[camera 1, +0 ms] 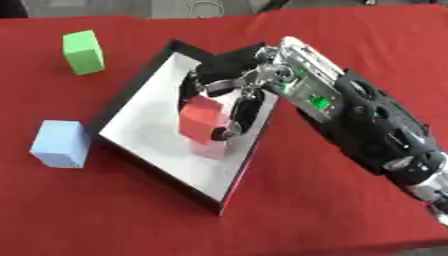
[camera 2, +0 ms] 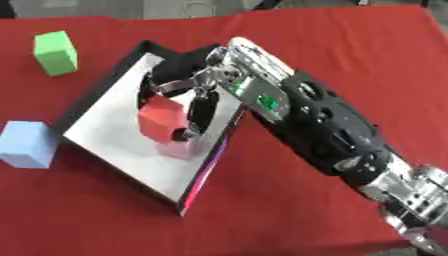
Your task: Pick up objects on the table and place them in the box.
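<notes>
The right hand [camera 1: 229, 97] is pinching a red cube [camera 1: 201, 116] between curled fingers and thumb, holding it inside the box [camera 1: 140, 135]. A green cube [camera 1: 83, 52] and blue cube [camera 1: 61, 144] are sitting on the red desk [camera 1: 332, 200] left of the box.

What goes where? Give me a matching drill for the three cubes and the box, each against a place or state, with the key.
Things:
1. red cube
2. green cube
3. blue cube
4. box

Places or states:
A. on the cloth, beside the box's near-left edge
B. white floor, dark rim, askew on the red cloth
C. held in the right robot hand over the box floor
D. on the cloth, at the far left

Pairs: 1-C, 2-D, 3-A, 4-B
</notes>
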### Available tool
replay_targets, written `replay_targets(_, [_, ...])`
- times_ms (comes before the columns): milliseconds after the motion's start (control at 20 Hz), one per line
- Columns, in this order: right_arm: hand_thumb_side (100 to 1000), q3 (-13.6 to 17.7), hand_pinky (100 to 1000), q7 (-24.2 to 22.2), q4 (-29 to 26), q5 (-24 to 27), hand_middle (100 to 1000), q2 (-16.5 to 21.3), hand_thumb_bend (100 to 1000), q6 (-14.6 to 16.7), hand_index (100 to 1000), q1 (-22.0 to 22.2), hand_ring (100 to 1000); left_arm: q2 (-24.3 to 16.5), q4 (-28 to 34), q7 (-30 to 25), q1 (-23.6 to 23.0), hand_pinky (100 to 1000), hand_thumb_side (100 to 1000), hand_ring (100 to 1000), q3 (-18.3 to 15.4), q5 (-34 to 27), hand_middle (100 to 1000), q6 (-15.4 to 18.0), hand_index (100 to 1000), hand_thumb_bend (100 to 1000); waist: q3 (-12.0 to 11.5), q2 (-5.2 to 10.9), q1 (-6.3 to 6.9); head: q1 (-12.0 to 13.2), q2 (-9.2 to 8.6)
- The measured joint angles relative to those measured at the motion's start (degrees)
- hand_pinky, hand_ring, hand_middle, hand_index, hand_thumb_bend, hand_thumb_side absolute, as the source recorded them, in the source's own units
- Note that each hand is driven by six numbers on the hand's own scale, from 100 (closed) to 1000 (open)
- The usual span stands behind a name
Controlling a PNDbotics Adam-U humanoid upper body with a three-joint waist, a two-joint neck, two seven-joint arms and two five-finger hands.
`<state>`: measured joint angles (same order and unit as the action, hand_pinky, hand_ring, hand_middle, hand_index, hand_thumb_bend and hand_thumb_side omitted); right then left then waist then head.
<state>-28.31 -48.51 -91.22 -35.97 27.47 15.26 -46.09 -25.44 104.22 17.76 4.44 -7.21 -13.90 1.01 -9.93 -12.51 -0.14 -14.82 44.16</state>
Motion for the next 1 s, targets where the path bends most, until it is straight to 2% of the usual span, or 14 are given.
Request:
replay_targets(50, [512,0.2,932,0.29,0.0,-0.21,885,0.03,382,-0.07,938,0.07,908,0.05,0.0,-0.01,-0.01,943,800,663,0.0,0.0,737,-0.01,822,127,0.01,0.0,0.0,0.0,0.0])
replay_targets(250, [521,1.03,941,2.35,-0.08,-0.66,898,0.18,393,-0.78,951,0.23,920,0.24,0.0,-0.04,-0.15,944,801,663,0.0,0.0,738,-0.04,822,128,0.08,0.0,0.0,0.02,0.0])
replay_targets(550, [471,2.19,938,4.79,-1.49,-0.43,894,1.21,385,-2.2,949,0.23,915,0.24,0.0,-0.09,-0.34,945,801,663,0.0,0.0,737,-0.04,822,128,0.09,0.0,0.0,0.05,0.0])
replay_targets(600, [440,2.47,934,5.12,-1.93,-0.16,891,1.34,358,-2.47,947,0.23,910,0.24,0.0,-0.11,-0.34,945,801,663,0.0,0.0,737,-0.06,821,127,0.09,0.0,0.0,0.06,0.0])
replay_targets(700, [337,3.32,923,6.11,-2.99,0.79,873,1.76,237,-3.38,940,0.25,889,0.24,0.0,-0.14,-0.35,945,799,663,0.0,0.0,737,-0.09,821,127,0.09,0.0,0.0,0.09,0.0])
replay_targets(750, [331,4.04,921,7.11,-3.77,1.73,856,2.2,172,-4.24,935,0.31,877,0.25,0.0,-0.14,-0.35,945,798,663,0.0,0.0,737,-0.09,821,126,0.09,0.0,0.0,0.12,0.0])
replay_targets(800, [360,5.09,922,8.51,-4.72,3.21,834,2.85,100,-5.42,925,0.56,865,0.25,0.0,-0.14,-0.36,945,796,664,0.0,0.0,737,-0.09,821,124,0.09,0.0,0.0,0.2,0.0])
replay_targets(850, [368,6.55,923,10.55,-5.85,5.4,826,3.83,100,-7.01,920,1.25,859,0.25,0.0,-0.14,-0.36,945,796,664,0.0,0.02,738,-0.09,821,124,0.11,0.0,0.0,0.38,0.0])
replay_targets(900, [436,8.36,930,13.11,-6.98,8.27,803,5.08,100,-8.95,901,2.19,840,0.24,0.01,-0.13,-0.36,944,793,664,-0.01,0.08,738,-0.07,821,121,0.16,0.0,0.0,0.64,0.0])
replay_targets(950, [436,10.6,930,16.33,-7.97,11.94,803,6.6,100,-11.21,901,3.5,840,0.23,0.02,-0.07,-0.36,944,793,664,-0.02,0.16,738,-0.01,821,121,0.27,0.0,0.0,0.92,0.01])
replay_targets(1000, [552,13.01,943,20.05,-9.01,16.38,799,8.51,100,-13.63,899,5.08,836,0.2,0.03,-0.03,-0.36,943,791,665,-0.02,0.27,739,0.02,822,117,0.39,0.0,0.0,1.23,0.01])
